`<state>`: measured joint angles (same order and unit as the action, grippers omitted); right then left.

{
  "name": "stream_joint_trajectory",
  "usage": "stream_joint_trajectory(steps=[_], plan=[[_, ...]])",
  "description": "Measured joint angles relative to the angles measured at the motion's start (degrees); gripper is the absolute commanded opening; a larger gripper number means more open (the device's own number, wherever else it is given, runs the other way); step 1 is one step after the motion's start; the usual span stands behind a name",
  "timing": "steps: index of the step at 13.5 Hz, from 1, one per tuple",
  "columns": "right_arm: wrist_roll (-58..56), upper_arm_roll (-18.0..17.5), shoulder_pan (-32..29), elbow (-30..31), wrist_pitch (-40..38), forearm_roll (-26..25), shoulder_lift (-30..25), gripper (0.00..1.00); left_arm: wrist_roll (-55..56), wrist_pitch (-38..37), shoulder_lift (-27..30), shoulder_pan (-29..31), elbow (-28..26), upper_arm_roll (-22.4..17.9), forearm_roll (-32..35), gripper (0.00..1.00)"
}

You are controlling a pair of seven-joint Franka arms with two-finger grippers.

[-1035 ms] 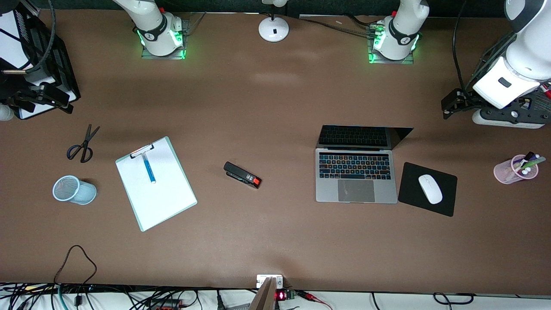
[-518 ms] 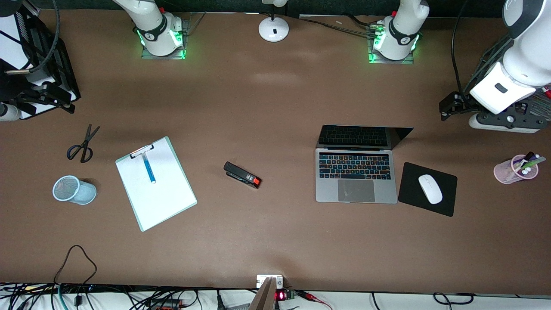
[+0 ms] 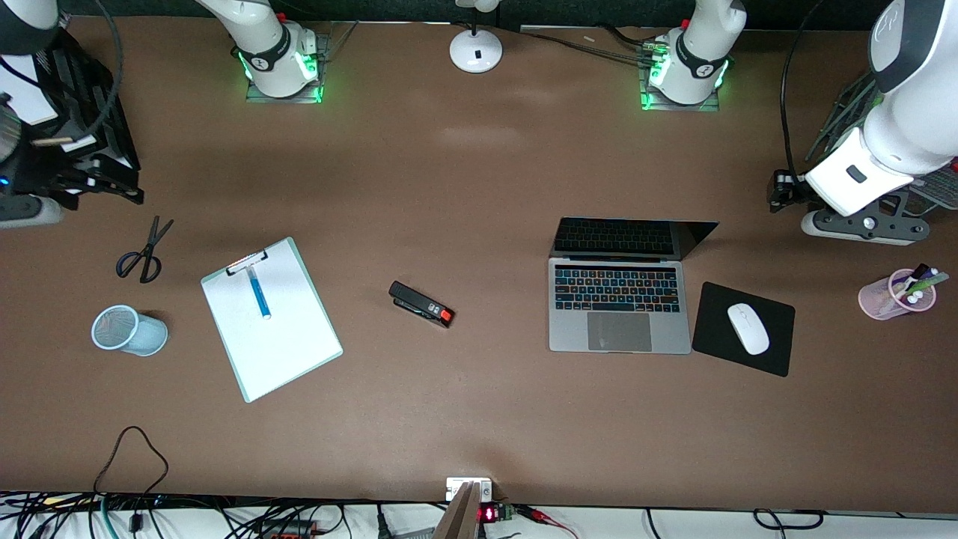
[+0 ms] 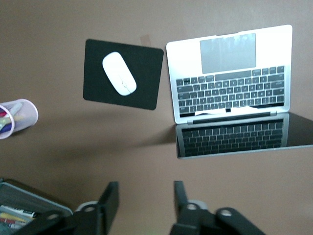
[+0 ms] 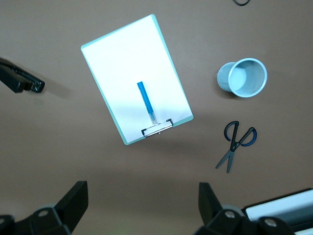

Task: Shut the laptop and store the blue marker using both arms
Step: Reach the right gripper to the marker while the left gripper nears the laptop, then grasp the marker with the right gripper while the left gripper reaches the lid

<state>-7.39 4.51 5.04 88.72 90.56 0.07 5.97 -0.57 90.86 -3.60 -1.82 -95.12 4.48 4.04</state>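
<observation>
Laptop: I see the laptop (image 3: 620, 299) open on the table (image 3: 479, 419), toward the left arm's end, its screen standing up.
Blue marker: the blue marker (image 3: 258, 292) lies on the white clipboard (image 3: 277, 344), toward the right arm's end of the table.
Left end effector: my left end effector (image 4: 143, 203) hangs in the air by the table edge at the left arm's end, with its fingers apart and nothing in them.
Right end effector: my right end effector (image 5: 142, 208) hangs by the table edge at the right arm's end, with its fingers wide apart and nothing in them.
Beside the laptop: a white mouse (image 3: 748, 328) sits on a black mouse pad (image 3: 718, 337).
Pink cup: the pink cup (image 3: 891, 295) of markers stands near the edge at the left arm's end.
Near the clipboard: a blue mesh cup (image 3: 127, 330) stands upright, and scissors (image 3: 144, 251) lie close by.
Middle of the table: a black stapler (image 3: 420, 304).
</observation>
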Motion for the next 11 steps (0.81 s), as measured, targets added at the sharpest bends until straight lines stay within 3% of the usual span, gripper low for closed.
stream_joint_trajectory(steps=[7, 11], plan=[[-6.7, 0.0, 1.2, 0.5, 2.5, 0.0, 6.2, 1.00, -0.3, -4.0, 0.8, 0.0, 0.3, 0.1, -4.2, 0.00], [-10.3, 0.0, 1.8, 6.3, 11.4, 0.0, 7.3, 1.00, 2.7, -4.1, 3.0, -0.1, -5.3, 3.1, -7.3, 0.00]])
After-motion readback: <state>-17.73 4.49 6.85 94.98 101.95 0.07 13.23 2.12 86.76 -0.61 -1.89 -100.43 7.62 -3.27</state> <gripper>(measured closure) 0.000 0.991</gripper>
